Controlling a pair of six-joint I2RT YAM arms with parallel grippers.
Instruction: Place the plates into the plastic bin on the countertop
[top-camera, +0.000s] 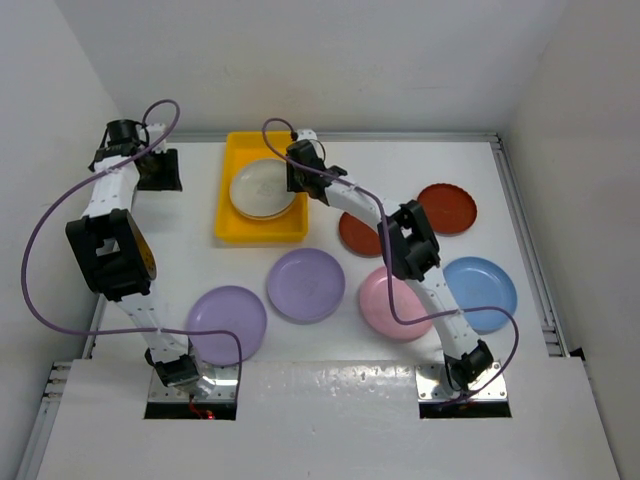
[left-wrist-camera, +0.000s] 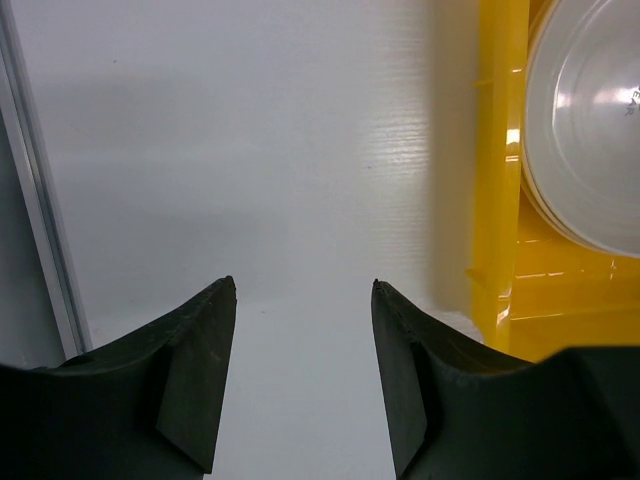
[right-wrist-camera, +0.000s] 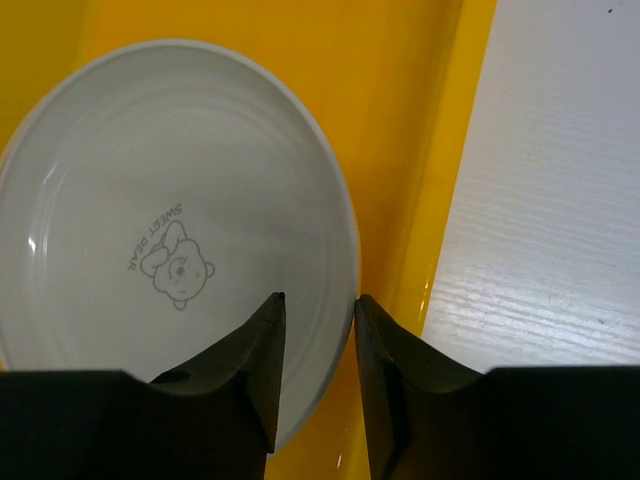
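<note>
The yellow bin stands at the back middle of the white countertop and holds a stack of cream plates. My right gripper hovers over the stack's right rim. In the right wrist view its jaws are slightly apart above the top plate, which lies flat in the bin. My left gripper is open and empty over bare countertop left of the bin. Two lavender plates, a pink, a blue and two brown-red plates lie on the countertop.
A metal rail runs along the left table edge close to my left gripper. White walls close in the table at the back and both sides. My right arm reaches over the nearer brown-red plate and the pink plate.
</note>
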